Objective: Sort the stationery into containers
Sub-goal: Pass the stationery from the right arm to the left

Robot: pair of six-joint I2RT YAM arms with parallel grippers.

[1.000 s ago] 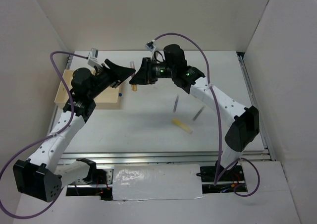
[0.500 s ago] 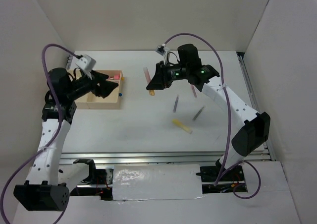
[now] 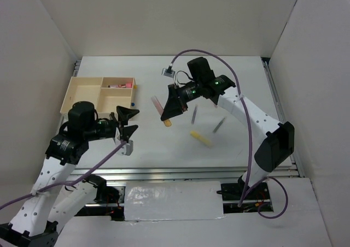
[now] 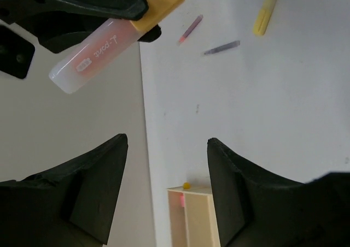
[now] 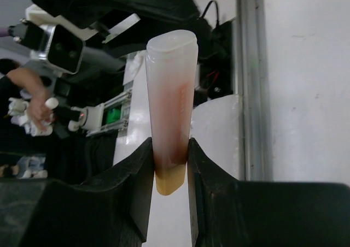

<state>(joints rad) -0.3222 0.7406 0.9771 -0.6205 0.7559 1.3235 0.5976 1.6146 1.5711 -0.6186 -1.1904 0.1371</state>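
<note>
My right gripper (image 3: 167, 111) is shut on a fat pink highlighter (image 3: 157, 103) with a yellow end, held above the table's middle. The right wrist view shows the highlighter (image 5: 170, 94) clamped between both fingers of that gripper (image 5: 170, 165). My left gripper (image 3: 127, 121) is open and empty, just in front of the pale wooden tray (image 3: 87, 78). In the left wrist view the open left gripper (image 4: 167, 192) looks past the held highlighter (image 4: 98, 47) at the tray. A yellow marker (image 3: 200, 138) and three thin pens (image 3: 194, 113) (image 3: 219, 124) lie on the table.
A pink item (image 3: 121, 85) lies in the tray's far right compartment. White walls close in the table on the left, back and right. A metal rail (image 3: 180, 173) runs along the near edge.
My left arm has swung back from over the tray to its near side. My right gripper has carried the highlighter a little nearer and lower.
</note>
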